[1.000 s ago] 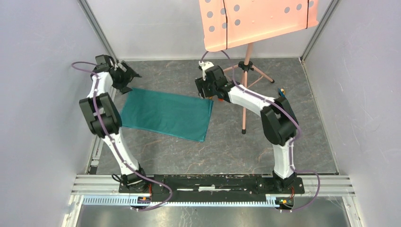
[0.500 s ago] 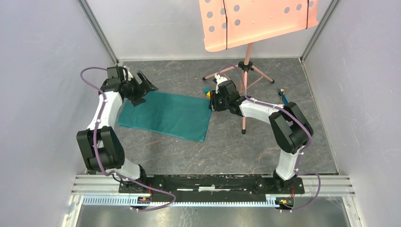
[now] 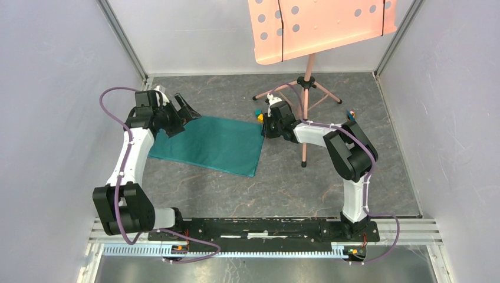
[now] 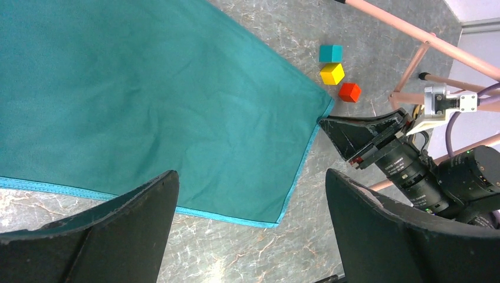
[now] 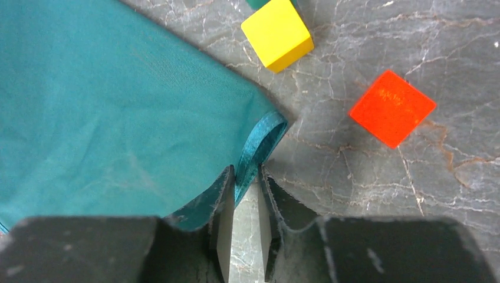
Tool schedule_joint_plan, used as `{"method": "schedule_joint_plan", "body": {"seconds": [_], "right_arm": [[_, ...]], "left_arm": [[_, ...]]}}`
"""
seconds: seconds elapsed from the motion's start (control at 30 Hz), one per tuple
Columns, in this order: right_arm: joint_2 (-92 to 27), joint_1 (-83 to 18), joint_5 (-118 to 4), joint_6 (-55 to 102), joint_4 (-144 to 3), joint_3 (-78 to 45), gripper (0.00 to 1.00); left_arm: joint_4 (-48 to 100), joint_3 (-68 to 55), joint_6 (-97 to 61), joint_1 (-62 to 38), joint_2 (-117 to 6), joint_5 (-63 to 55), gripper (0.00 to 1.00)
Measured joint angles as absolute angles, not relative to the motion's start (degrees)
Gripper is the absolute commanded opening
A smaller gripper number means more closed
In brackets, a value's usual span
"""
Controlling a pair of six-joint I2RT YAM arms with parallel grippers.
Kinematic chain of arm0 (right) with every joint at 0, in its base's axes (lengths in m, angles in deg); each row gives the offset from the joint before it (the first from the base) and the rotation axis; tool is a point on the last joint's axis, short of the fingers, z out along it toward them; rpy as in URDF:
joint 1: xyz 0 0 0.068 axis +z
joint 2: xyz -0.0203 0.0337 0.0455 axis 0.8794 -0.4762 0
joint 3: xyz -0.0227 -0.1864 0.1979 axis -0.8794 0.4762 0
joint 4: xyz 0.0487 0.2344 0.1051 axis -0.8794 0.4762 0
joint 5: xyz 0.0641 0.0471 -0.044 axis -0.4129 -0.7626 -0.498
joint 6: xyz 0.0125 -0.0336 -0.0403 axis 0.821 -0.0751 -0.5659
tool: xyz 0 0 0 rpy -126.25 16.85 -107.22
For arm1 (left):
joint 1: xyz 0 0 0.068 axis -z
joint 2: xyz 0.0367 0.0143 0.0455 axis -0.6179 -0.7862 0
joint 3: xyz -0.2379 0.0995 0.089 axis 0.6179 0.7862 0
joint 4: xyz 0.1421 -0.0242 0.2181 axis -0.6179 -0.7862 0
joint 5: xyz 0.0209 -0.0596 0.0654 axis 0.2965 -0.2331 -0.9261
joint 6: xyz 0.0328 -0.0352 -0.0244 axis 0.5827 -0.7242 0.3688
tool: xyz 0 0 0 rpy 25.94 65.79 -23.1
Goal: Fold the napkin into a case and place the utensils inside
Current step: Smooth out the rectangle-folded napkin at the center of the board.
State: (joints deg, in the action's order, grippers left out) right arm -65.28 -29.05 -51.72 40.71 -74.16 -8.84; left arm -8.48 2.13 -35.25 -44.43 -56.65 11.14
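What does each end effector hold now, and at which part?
The right end effector pinches the napkin by its corner hem; the left end effector holds nothing.

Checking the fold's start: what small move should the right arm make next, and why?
Probably close the right gripper fully on the napkin at its corner hem before lifting: the hem sits between its fingertips, but table shows through the gap, so the pinch looks unsure. The left gripper hangs open.

Bright, even light; soft shadows, sharp
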Motion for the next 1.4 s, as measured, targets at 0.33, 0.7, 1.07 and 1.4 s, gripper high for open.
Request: {"method": "schedule_joint_plan", "body": {"seconds": [0.33, 0.7, 1.07, 1.4], "right_arm": [[-67.8, -29.6, -49.4, 39.4, -74.5, -12.9, 0.02], [-66.2, -29.8, -51.0, 37.7, -73.4, -11.7, 0.61], [-44.9, -25.3, -61.5, 35.9, -77.7, 6.5, 0.67], [-45.5, -25.2, -65.4, 35.9, -79.5, 9.1, 0.67]], "left_arm": [[-10.4, 3.0, -33.8, -44.4, -55.4, 6.9, 1.0], [-11.0, 0.1, -33.3, -54.2, -66.1, -1.7, 1.0], [-10.8, -15.6, -30.0, -60.1, -87.8, -6.0, 0.97], [-9.9, -12.3, -29.1, -60.1, -90.1, -3.9, 0.99]]}}
